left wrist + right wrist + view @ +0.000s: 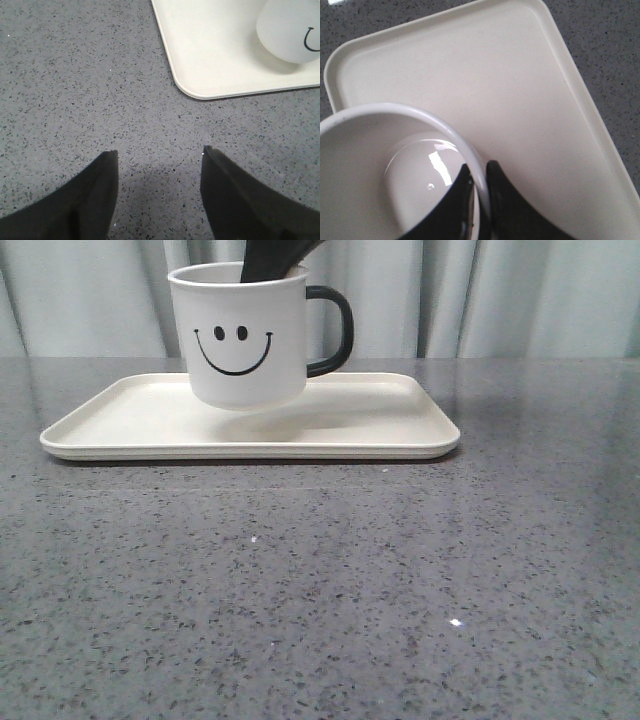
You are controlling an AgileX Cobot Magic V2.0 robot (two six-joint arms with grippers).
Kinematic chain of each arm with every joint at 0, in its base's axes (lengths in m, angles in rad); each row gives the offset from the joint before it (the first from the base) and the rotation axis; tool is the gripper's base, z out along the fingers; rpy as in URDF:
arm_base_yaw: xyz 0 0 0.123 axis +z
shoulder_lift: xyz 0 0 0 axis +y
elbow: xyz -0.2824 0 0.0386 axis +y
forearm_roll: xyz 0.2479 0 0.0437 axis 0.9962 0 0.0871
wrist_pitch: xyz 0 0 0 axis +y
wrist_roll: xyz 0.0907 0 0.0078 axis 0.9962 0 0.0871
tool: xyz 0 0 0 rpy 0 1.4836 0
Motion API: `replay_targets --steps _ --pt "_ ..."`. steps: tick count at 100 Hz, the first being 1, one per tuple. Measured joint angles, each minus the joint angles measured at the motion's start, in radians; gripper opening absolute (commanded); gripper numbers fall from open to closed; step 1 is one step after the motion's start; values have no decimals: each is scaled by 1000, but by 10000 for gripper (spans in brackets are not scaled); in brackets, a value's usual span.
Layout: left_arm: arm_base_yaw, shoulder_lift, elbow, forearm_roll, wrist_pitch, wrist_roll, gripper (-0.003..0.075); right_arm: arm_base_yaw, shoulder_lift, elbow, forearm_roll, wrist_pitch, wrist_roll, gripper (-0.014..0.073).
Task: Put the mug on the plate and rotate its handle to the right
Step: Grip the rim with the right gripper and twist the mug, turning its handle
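Note:
The white mug (240,335) with a black smiley face hangs upright just over the left half of the cream plate (380,430), casting a shadow on it. Its black handle (335,330) points right. My right gripper (479,172) is shut on the mug's rim (465,145), one finger inside the cup and one outside; in the front view it (270,260) comes down into the mug from above. My left gripper (160,155) stands open over bare table, short of a corner of the plate (210,50). The mug (287,30) shows beyond it.
Grey speckled tabletop (320,600) stretches from the plate to the front edge of the view. A pale curtain (500,290) hangs behind the table. The right half of the plate (495,75) is bare.

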Motion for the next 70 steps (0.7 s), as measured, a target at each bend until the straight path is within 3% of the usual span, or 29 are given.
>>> replay_targets --steps 70 --pt "0 0 0 0 0 0 365 -5 16 0 8 0 -27 -61"
